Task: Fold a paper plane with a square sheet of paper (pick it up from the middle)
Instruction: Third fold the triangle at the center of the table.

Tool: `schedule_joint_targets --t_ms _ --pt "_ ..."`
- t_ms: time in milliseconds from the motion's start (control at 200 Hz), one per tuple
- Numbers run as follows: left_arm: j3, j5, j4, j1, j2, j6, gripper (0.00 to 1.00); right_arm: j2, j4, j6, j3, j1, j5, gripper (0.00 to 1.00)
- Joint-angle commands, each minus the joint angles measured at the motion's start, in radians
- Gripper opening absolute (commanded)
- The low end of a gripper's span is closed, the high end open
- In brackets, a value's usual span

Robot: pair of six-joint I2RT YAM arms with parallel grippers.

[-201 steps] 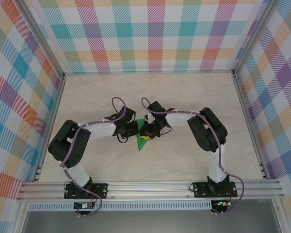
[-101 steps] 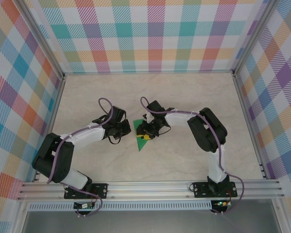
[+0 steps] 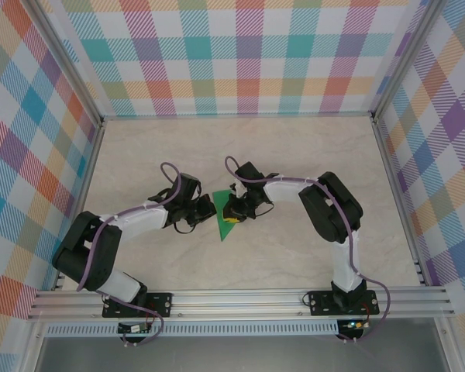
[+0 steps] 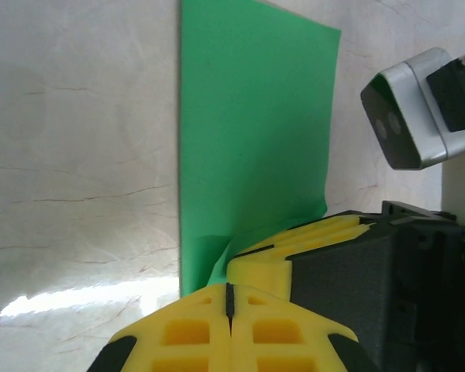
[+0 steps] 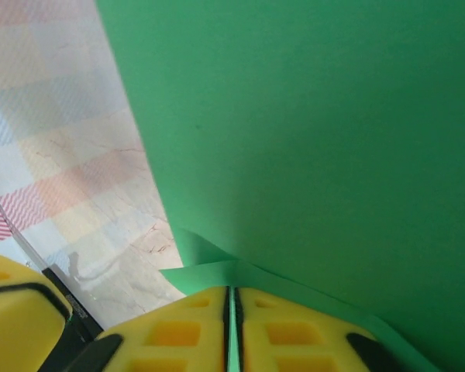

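The folded green paper lay near the middle of the pale marbled bench, between the two arms. From above it tapered to a point aimed at the near edge.

The right pincer was closed on the paper. In its own wrist view the yellow fingertips met with a thin green line pinched between them, and a broad flat green face rose beyond.

The left pincer sat just beside the paper's left edge with its yellow fingertips pressed together (only a dark seam showed between them, no green). Whether it touched the sheet could not be told. Ahead of it the paper stretched away, and a yellow finger of the right pincer bore on the paper's near corner.

Plaid walls stood around the bench.
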Motion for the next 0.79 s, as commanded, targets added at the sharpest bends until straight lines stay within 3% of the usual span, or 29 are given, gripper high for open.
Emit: schedule_joint_targets --t_ms 0,255,790 --pt "-0.014 0.039 0.048 -0.011 0.025 -0.015 0.00 0.053 -0.047 -0.017 -0.032 0.005 0.057 0.08" --pt "0.005 0.064 0.073 -0.035 0.093 -0.008 0.00 0.055 -0.049 -0.017 -0.038 0.006 0.058 0.03" --pt "0.035 0.025 0.048 -0.058 0.141 0.017 0.00 0.055 -0.051 -0.026 -0.032 0.006 0.054 0.02"
